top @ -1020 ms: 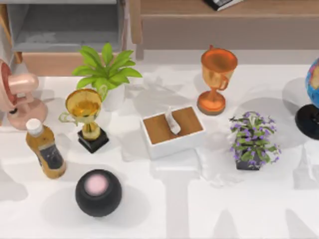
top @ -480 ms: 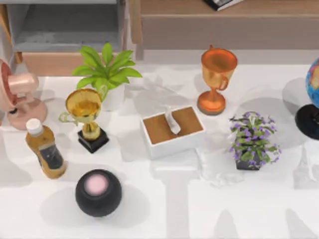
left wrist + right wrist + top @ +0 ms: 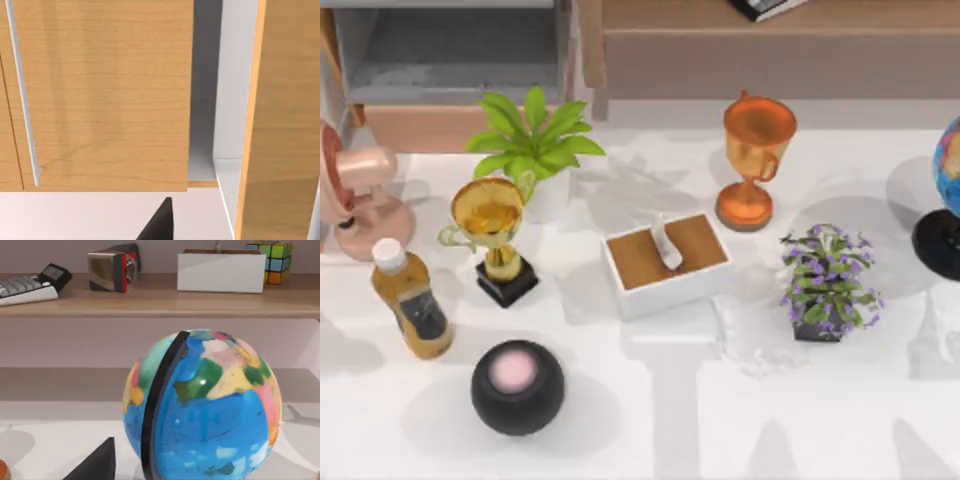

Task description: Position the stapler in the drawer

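My left gripper [image 3: 159, 225] shows as 1 dark tip near a tan wooden panel [image 3: 100, 95]; I cannot tell how it is set. My right gripper [image 3: 95, 465] shows as 1 dark tip just beside the globe [image 3: 202, 405]; again I cannot tell. The drawer [image 3: 450, 55] sits open at the far left, its grey inside bare where it shows. On the table [image 3: 720, 420] stand the tissue box [image 3: 667, 262], 2 trophies and the black ball [image 3: 517, 387].
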{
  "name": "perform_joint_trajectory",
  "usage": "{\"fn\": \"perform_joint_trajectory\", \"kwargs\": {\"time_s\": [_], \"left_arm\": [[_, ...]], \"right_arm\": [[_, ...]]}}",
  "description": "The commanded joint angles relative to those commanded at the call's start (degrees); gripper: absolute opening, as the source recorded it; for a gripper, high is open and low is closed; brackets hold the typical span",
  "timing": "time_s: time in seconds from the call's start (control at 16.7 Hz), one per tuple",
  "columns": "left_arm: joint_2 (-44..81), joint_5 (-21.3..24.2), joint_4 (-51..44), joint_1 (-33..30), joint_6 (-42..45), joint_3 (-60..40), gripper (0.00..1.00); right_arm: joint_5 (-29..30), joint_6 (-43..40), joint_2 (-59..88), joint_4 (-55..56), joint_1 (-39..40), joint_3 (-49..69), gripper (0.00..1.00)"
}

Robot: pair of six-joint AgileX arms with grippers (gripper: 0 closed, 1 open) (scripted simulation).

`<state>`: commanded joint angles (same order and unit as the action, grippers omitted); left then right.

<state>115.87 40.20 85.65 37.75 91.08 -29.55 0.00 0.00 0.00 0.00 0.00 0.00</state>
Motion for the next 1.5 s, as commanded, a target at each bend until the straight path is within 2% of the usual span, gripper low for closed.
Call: {"fn": "perform_joint_trajectory", "kwargs": {"time_s": [0.36, 0.42, 1.02, 1.5], "left_arm": [[0.00, 0.00, 0.00, 0.00, 0.00, 0.00, 0.02], [0.00, 0.00, 0.00, 0.00, 0.00, 0.00, 0.00], [1.06, -0.47, -1.07, -0.51, -0.14, -0.93, 0.00], [5.79, -6.90, -7.60, -6.83, -0.50, -12.49, 0.00]], "right_arm": [[0.00, 0.00, 0.00, 0.00, 0.00, 0.00, 1.00], [0.00, 0.00, 0.00, 0.00, 0.00, 0.00, 1.00], [0.00, 0.00, 0.00, 0.00, 0.00, 0.00, 1.00], [0.00, 0.00, 0.00, 0.00, 0.00, 0.00, 1.00]]}}
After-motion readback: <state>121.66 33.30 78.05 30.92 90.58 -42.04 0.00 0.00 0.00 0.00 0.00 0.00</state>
